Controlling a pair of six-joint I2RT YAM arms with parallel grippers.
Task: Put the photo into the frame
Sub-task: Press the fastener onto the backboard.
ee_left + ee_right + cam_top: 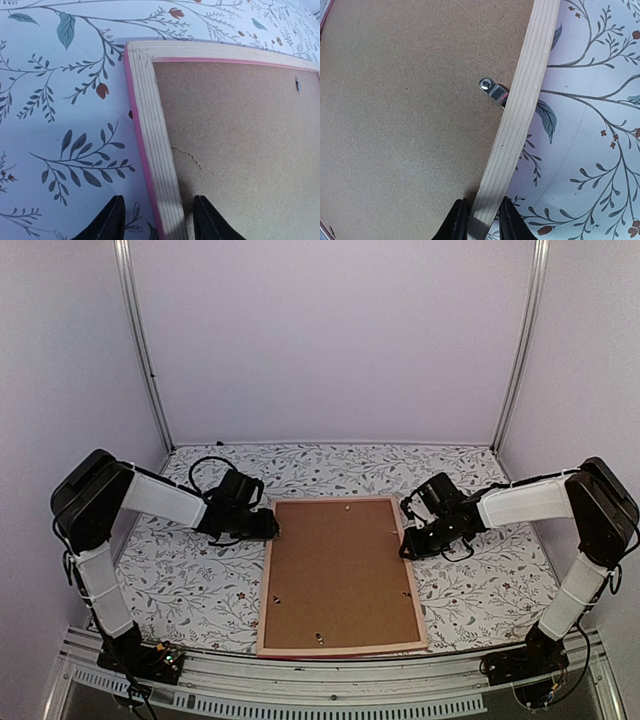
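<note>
The frame (340, 648) lies face down on the table (180, 580); my right gripper (482, 210) pinches its right rail, my left gripper (158, 210) straddles the other, jaws spread.

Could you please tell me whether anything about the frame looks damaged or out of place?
The backing board shows a faint jagged line near the frame's left rail, possibly a crack or scuff. Nothing else stands out.
</note>
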